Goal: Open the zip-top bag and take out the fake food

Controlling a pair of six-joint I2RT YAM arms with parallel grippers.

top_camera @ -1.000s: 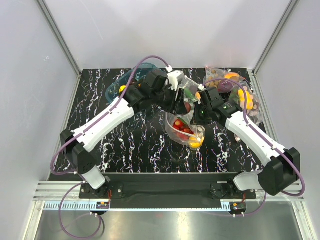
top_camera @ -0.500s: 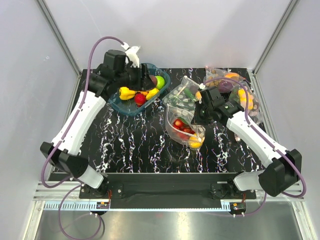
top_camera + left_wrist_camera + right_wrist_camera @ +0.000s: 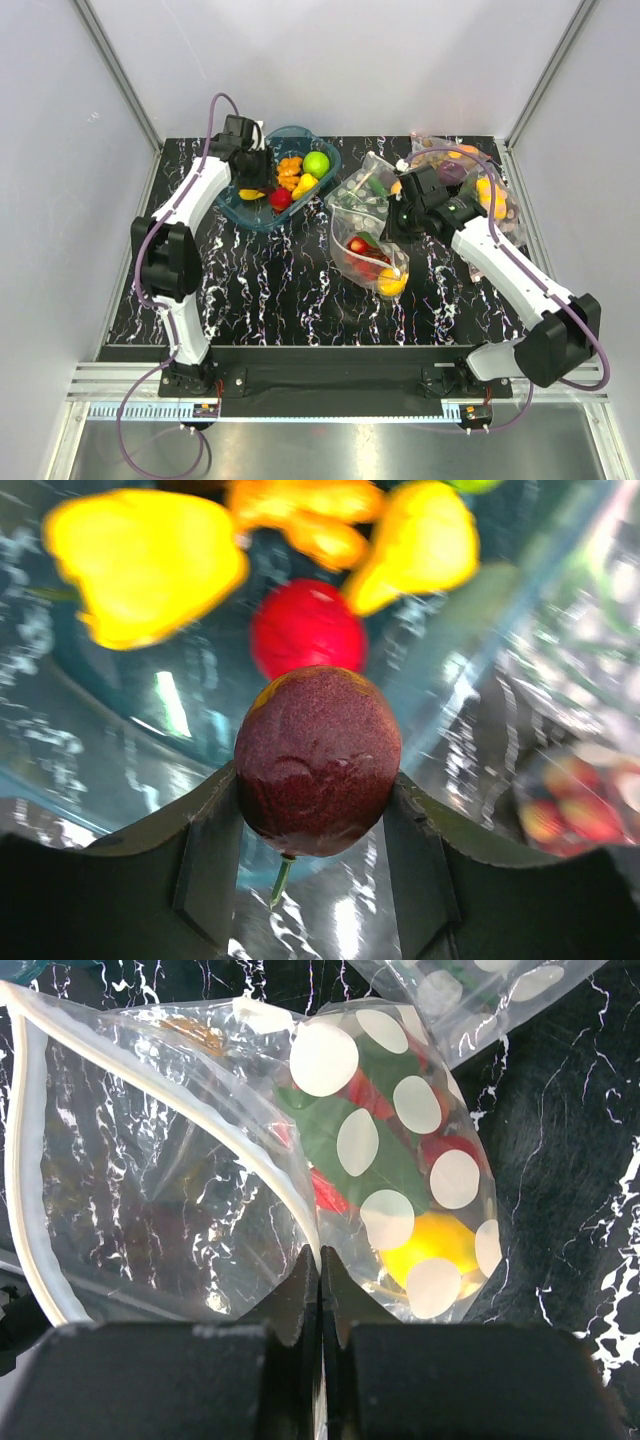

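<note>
- Over at the far left of the table (image 3: 280, 290), my left arm (image 3: 200, 195) made the biggest change. A second earlier it was stretched across to the mouth of the zip-top bag (image 3: 365, 258). Half a second earlier it stood high above the blue tub (image 3: 232, 205). By this moment it had dropped lower over the tub's left part.
- The zip-top bag stayed put in the middle of the table, right of the tub and apart from it, just in front of the other dotted bag (image 3: 362, 190). Its mouth was open and turned toward the tub.
- My right gripper (image 3: 320, 1260) had not let go. Its jaws were pressed together on the bag's white zip rim, which I judged was what kept the mouth open while the other arm was away.
- My left gripper (image 3: 318, 790) had its jaws clamped on the plum (image 3: 318, 760), one finger on each side. It was held well above the tub floor, not yet let go.
- The yellow bell pepper (image 3: 145, 565) already lay in the tub beyond the plum, and the lime-green apple (image 3: 317, 163) lay at the tub's far side.
- The red berry cluster (image 3: 370, 1140) and the yellow-orange fruit (image 3: 435, 1250) were still inside the bag, at its closed end.
- I judged one more piece as good as delivered, needing only a release, with two more reaches into the bag left.
</note>
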